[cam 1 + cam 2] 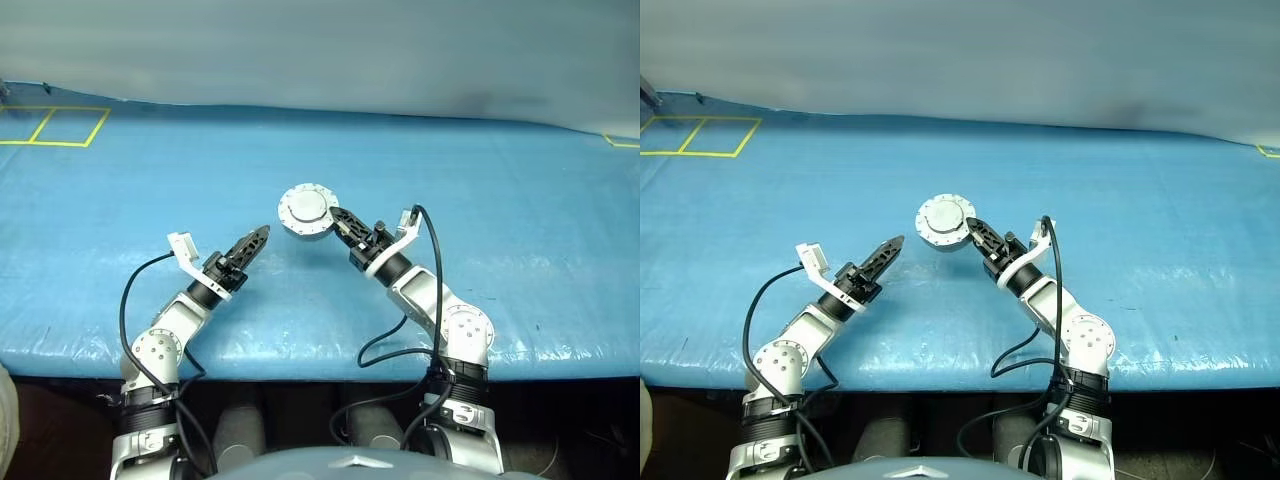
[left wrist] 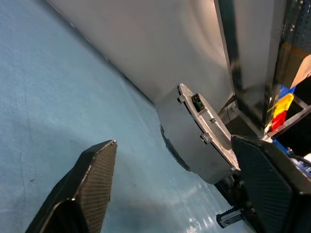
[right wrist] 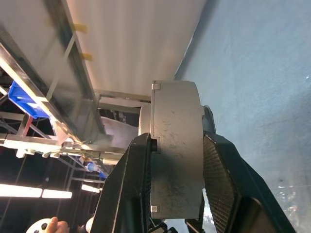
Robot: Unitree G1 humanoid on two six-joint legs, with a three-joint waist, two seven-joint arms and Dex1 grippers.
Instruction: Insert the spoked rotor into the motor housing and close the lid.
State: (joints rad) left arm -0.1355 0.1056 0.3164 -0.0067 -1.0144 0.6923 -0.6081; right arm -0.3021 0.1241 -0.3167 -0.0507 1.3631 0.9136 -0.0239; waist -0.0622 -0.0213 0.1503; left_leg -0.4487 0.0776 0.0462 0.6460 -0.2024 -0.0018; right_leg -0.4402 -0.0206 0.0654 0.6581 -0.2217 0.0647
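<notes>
Housing (image 1: 309, 211) sat pinched edgewise between the right gripper's (image 1: 338, 222) two fingers, held off the blue table cover (image 1: 520, 250) with the lid (image 3: 146, 119) shut flat against it. Whatever lay inside could not be seen through the closed lid, so I could not tell if the rotor was seated. The left gripper (image 1: 262, 236) hung just beside it, fingers spread and empty. A slip seemed the likeliest risk: the grip caught only the can's rim, and a tilt might have let it drop.

Silver-grey jointed arms carry looping black cables; white brackets sit behind each black gripper, left gripper (image 1: 262, 235) and right gripper (image 1: 338, 215), with cross-hatched finger pads (image 2: 97, 170).
</notes>
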